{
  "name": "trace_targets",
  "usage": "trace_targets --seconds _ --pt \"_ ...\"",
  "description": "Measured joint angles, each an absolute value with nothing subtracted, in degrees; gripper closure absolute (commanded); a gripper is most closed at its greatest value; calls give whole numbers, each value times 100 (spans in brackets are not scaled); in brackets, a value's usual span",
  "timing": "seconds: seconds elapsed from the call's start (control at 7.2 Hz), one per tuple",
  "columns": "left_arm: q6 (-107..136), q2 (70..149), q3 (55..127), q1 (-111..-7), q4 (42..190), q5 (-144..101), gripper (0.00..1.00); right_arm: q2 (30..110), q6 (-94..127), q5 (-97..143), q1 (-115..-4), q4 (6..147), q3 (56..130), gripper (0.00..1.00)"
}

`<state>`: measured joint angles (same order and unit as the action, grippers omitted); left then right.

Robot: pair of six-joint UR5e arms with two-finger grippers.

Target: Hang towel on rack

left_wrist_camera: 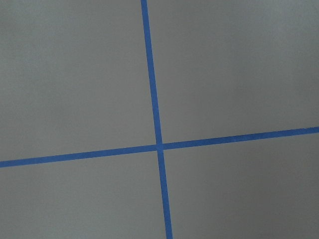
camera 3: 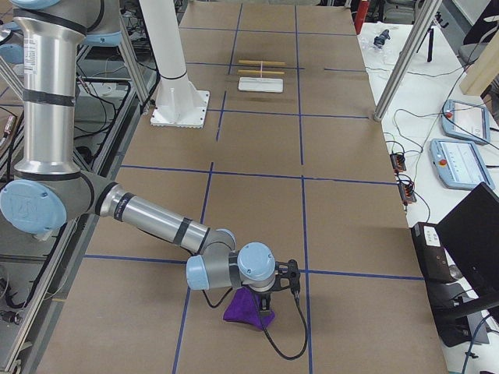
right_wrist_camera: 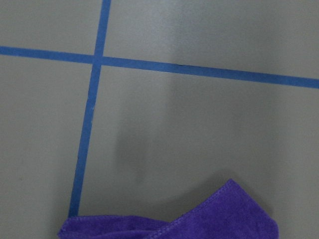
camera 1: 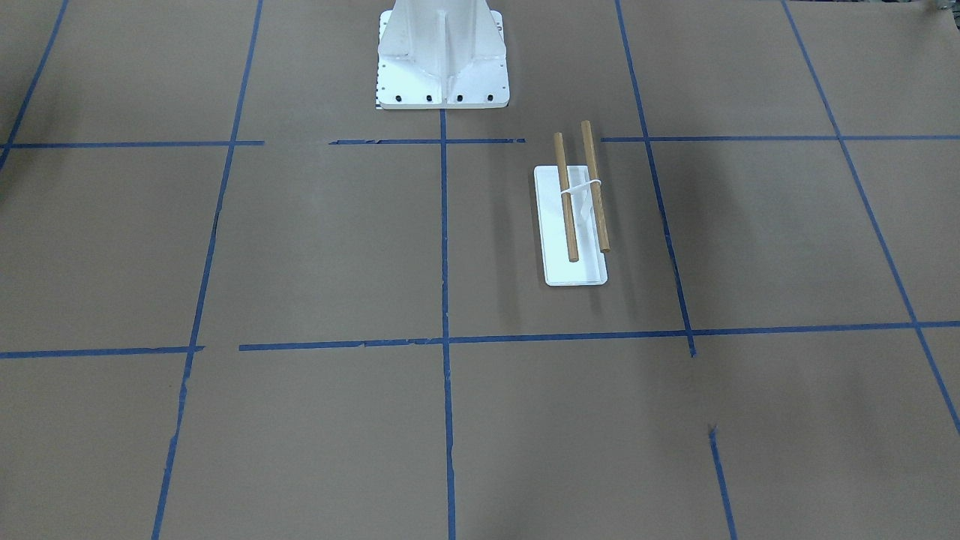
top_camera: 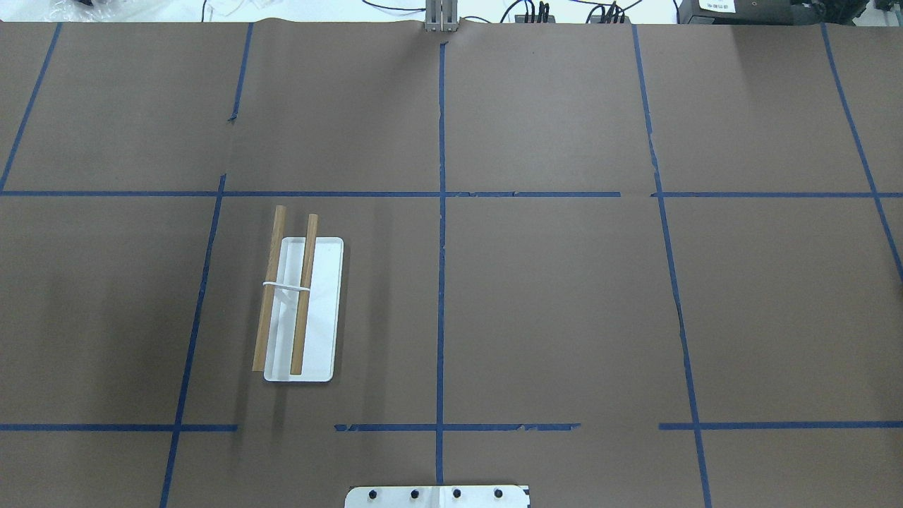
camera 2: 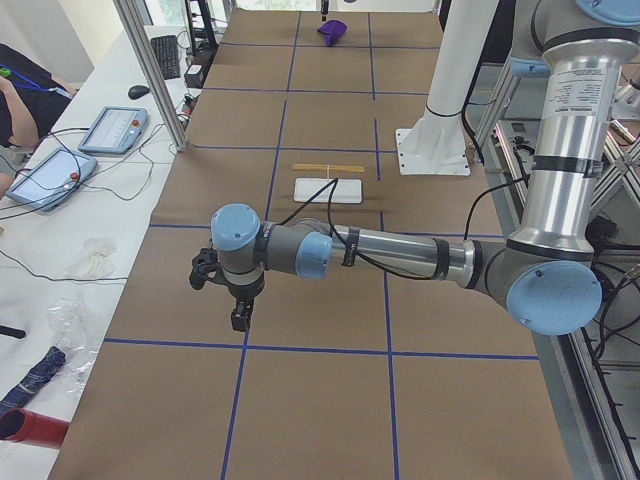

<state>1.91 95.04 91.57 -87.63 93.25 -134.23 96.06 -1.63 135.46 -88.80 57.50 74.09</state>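
Note:
The rack (camera 1: 574, 225) is a white base with two parallel wooden rods held by a white band. It stands on the robot's left half of the table (top_camera: 303, 310), and both rods are bare. The purple towel (camera 3: 248, 310) lies bunched at the table's far right end and shows at the bottom of the right wrist view (right_wrist_camera: 169, 221). My right gripper (camera 3: 269, 300) is right at the towel; I cannot tell if it is open or shut. My left gripper (camera 2: 238, 318) hangs over bare table, far from the rack; I cannot tell its state.
The robot's white pedestal (camera 1: 442, 60) stands at the table's middle near edge. Blue tape lines grid the brown table (top_camera: 550, 296). Metal posts (camera 2: 150, 70) and operators' tablets (camera 2: 110, 130) line the far side.

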Motion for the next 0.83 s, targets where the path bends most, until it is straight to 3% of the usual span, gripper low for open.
trace_targets --seconds 0.83 --pt "193 9510 9148 -8763 9320 -13438 0 9655 -3095 13308 -8510 5834 6984 0"
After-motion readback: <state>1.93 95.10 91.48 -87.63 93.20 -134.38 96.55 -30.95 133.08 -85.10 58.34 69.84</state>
